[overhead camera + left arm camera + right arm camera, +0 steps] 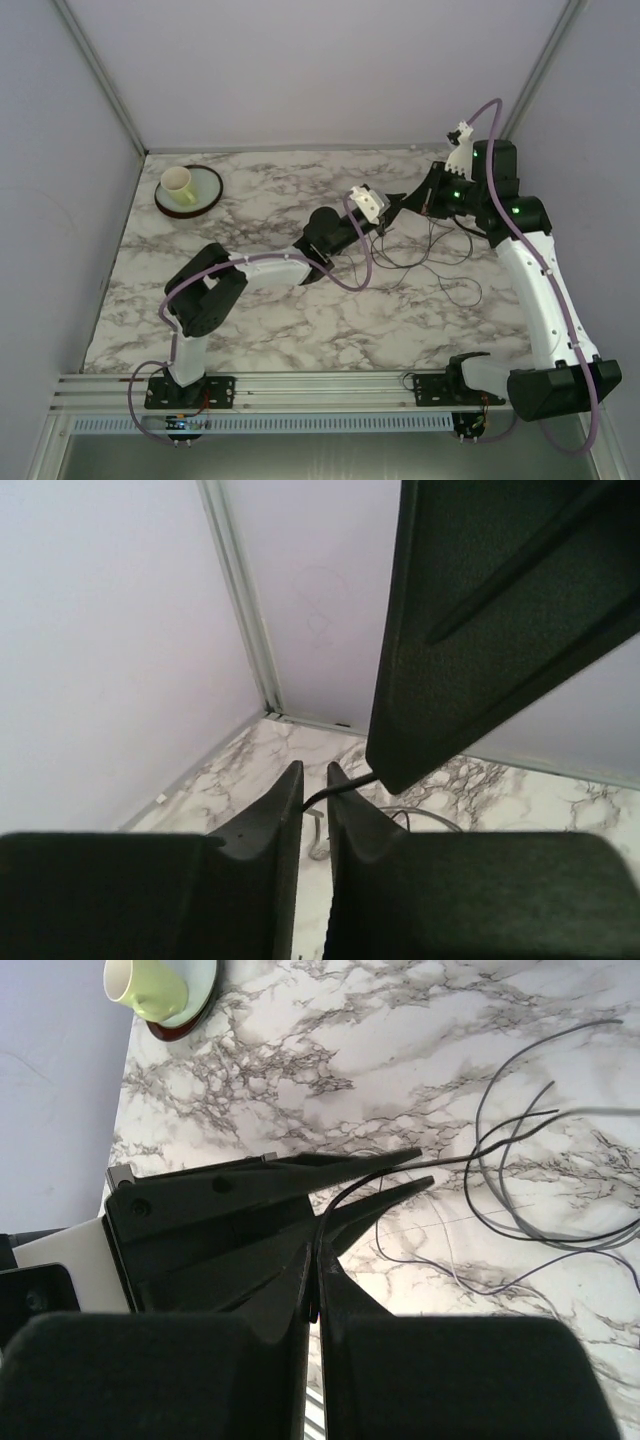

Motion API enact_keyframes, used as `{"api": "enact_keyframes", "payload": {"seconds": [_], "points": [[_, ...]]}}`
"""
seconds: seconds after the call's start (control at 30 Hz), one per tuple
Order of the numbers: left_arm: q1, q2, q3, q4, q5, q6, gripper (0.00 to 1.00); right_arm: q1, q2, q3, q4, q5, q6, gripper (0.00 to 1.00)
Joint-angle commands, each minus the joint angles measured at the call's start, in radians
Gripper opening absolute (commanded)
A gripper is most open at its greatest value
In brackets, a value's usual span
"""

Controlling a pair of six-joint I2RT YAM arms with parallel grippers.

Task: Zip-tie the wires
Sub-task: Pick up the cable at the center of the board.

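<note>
Right wrist view: wires, thin dark strands, loose loops on marble table; right gripper pinching one strand; left gripper fingers slightly parted around it.

Thin dark wires; loosely looped, sprawled
</note>
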Motion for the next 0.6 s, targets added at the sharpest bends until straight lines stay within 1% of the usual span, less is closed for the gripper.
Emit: {"api": "enact_keyframes", "payload": {"seconds": [0.0,0.03,0.07,0.1,0.17,0.23,0.3,0.4,0.47,0.57], "points": [[-0.004,-0.005,0.032,0.073,-0.002,0.012,0.05,-0.027,-0.032,0.049,0.02,-0.005,0.011,0.0],[-0.004,-0.007,0.031,0.067,-0.012,0.011,0.0,-0.032,-0.036,0.047,0.028,0.007,0.01,0.0],[-0.004,-0.011,0.03,0.059,-0.022,0.007,0.0,-0.037,-0.044,0.047,0.039,0.021,0.006,0.0],[-0.004,-0.015,0.031,0.044,-0.032,0.0,0.0,-0.04,-0.053,0.046,0.053,0.039,0.004,0.02],[-0.004,-0.029,0.034,0.002,-0.069,-0.016,0.0,-0.044,-0.077,0.039,0.089,0.095,-0.008,0.2],[-0.002,-0.043,0.051,-0.06,-0.138,-0.037,0.0,-0.047,-0.117,0.016,0.128,0.174,-0.031,0.39],[0.01,-0.056,0.095,-0.159,-0.202,-0.076,0.0,-0.047,-0.17,-0.036,0.176,0.261,-0.056,0.51],[0.026,-0.068,0.212,-0.352,-0.275,-0.132,0.0,-0.048,-0.259,-0.168,0.259,0.358,-0.094,0.68],[0.031,-0.07,0.299,-0.474,-0.302,-0.151,0.0,-0.048,-0.312,-0.27,0.322,0.396,-0.105,0.7],[0.035,-0.075,0.426,-0.63,-0.316,-0.173,0.0,-0.048,-0.348,-0.4,0.4,0.415,-0.112,0.7]]}}
